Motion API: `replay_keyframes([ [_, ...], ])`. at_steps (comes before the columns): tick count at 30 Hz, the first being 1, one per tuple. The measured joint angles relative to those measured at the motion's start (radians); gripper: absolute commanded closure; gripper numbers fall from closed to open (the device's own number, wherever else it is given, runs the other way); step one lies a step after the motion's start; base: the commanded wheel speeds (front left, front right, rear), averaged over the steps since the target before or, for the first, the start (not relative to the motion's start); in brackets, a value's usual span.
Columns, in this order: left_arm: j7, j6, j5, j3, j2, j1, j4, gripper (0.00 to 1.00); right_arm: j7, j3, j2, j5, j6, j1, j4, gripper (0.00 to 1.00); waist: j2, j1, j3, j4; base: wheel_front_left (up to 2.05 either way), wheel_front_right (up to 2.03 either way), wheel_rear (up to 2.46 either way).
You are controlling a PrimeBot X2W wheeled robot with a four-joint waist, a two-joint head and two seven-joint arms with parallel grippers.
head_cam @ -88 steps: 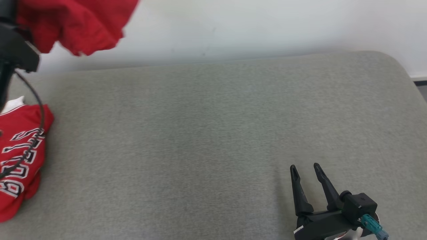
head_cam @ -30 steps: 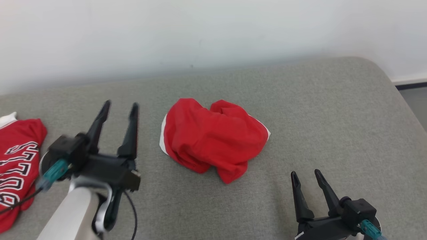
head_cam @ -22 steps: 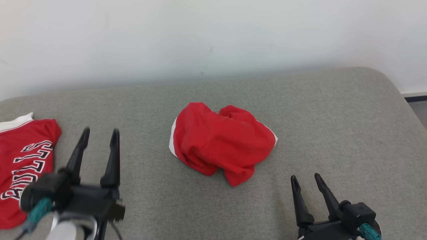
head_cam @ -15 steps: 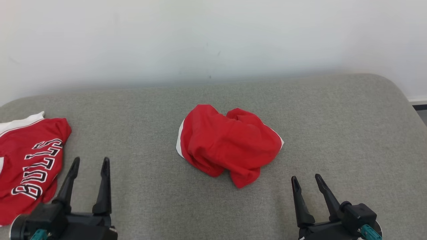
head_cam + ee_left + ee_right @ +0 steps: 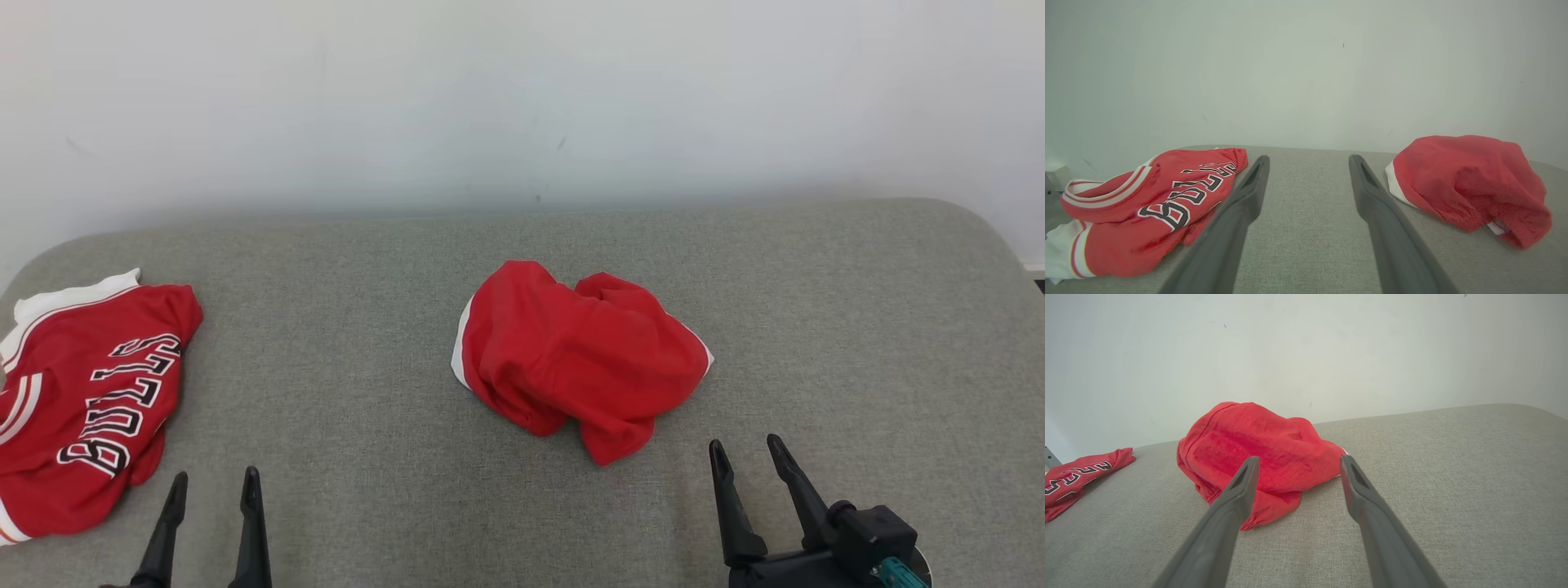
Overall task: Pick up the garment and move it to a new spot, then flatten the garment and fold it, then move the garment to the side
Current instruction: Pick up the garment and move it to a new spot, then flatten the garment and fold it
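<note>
Left pincer (image 5: 215, 474) and right pincer (image 5: 744, 442) are held open and empty; the crumpled red garment (image 5: 580, 355) is laid on the grey surface (image 5: 367, 408).

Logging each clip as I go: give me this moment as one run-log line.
red garment: crumpled heap, centre of cushion | left gripper: open, empty | right gripper: open, empty | flattening: not begun
</note>
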Motion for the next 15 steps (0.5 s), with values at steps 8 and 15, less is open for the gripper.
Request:
replay_keyframes([
  [8,0.0,-0.01,0.069,0.027,-0.035,0.023,0.042,0.0,0.0,0.002,0.0,-0.007,0.0,0.004,0.005,0.0,0.0,0.0,-0.001,-0.007,0.0,0.0,0.0],
  [15,0.0,-0.014,0.088,0.054,-0.057,0.035,0.049,0.0,0.0,0.0,0.0,-0.011,0.0,0.011,0.011,0.0,0.0,0.0001,-0.004,-0.012,0.0,0.0,0.0],
])
